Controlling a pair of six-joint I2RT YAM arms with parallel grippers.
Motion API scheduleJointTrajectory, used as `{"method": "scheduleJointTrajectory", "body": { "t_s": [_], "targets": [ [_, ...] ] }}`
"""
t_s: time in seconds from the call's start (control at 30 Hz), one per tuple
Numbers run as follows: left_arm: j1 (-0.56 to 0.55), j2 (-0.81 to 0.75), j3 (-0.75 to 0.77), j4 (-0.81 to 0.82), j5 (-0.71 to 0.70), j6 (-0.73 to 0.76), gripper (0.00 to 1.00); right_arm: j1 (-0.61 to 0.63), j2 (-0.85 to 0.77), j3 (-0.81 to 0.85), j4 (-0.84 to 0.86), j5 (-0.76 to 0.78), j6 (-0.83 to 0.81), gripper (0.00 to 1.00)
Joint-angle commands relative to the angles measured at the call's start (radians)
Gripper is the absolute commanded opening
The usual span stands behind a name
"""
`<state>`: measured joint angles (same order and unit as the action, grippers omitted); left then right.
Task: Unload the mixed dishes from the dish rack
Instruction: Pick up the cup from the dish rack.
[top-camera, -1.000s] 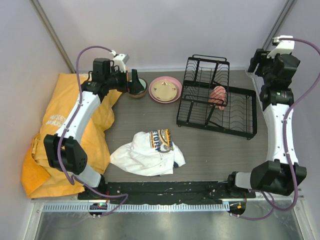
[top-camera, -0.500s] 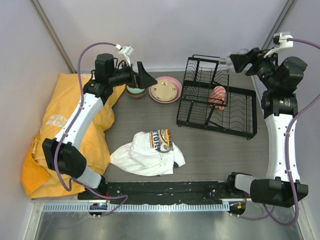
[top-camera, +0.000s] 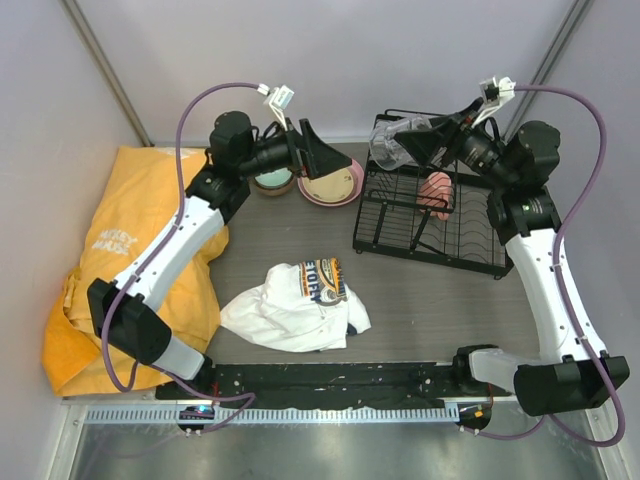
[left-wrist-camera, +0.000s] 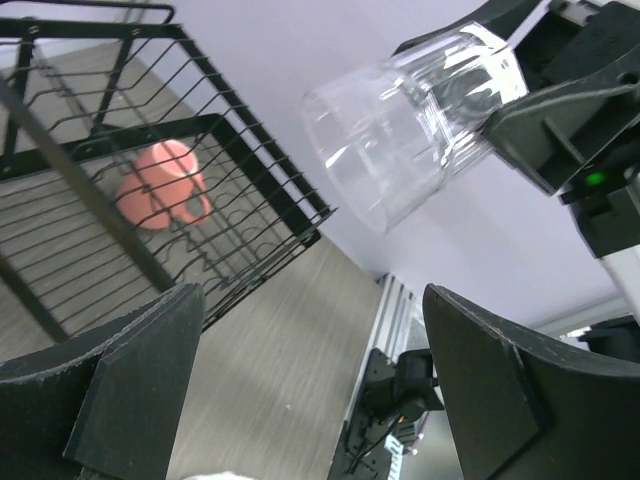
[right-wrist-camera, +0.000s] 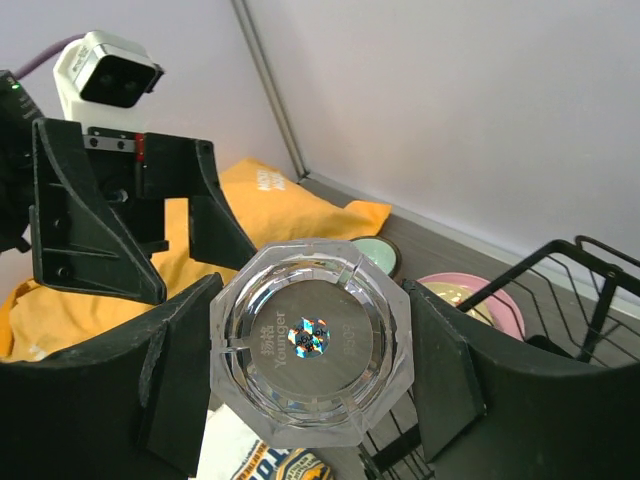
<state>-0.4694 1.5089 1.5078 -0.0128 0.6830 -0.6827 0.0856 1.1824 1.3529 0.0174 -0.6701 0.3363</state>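
My right gripper (top-camera: 412, 146) is shut on the clear glass (top-camera: 393, 143) and holds it on its side in the air above the back left corner of the black dish rack (top-camera: 478, 240). The glass also shows in the left wrist view (left-wrist-camera: 415, 135) and, base-on, in the right wrist view (right-wrist-camera: 312, 340) between the right gripper's fingers (right-wrist-camera: 175, 375). A pink mug (top-camera: 436, 192) lies in the rack. My left gripper (top-camera: 322, 160) is open and empty, raised over the pink plate (top-camera: 353, 189), facing the glass. The cream plate (top-camera: 333, 184) lies on the pink plate. The mint-green bowl (top-camera: 270, 180) sits in the tan bowl.
A white printed T-shirt (top-camera: 297, 297) lies crumpled at the table's front middle. A yellow cloth (top-camera: 110, 250) covers the left side under the left arm. The rack fills the back right.
My right arm has swung left from the far right, carrying the glass to above the rack's back left. My left gripper has left the bowls and swung right over the plates.
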Motion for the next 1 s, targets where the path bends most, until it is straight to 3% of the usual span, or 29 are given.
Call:
{"method": "scheduleJointTrajectory", "body": {
  "t_s": [0.0,0.2,0.4,0.7,0.97],
  "targets": [
    [-0.020,0.008,-0.008,0.166,0.026,-0.087,0.94,0.026,-0.020,-0.018,0.130,-0.042,0.067,0.30],
    [-0.044,0.010,-0.038,0.269,0.070,-0.159,0.89,0.045,-0.018,-0.055,0.179,-0.057,0.087,0.30],
    [-0.060,0.033,-0.011,0.272,0.096,-0.186,0.87,0.054,-0.017,-0.086,0.237,-0.075,0.136,0.30],
    [-0.078,0.060,-0.001,0.324,0.116,-0.245,0.69,0.063,-0.009,-0.121,0.292,-0.089,0.168,0.29],
    [-0.100,0.088,0.006,0.395,0.158,-0.308,0.59,0.068,-0.020,-0.173,0.340,-0.098,0.193,0.29]
  ]
}}
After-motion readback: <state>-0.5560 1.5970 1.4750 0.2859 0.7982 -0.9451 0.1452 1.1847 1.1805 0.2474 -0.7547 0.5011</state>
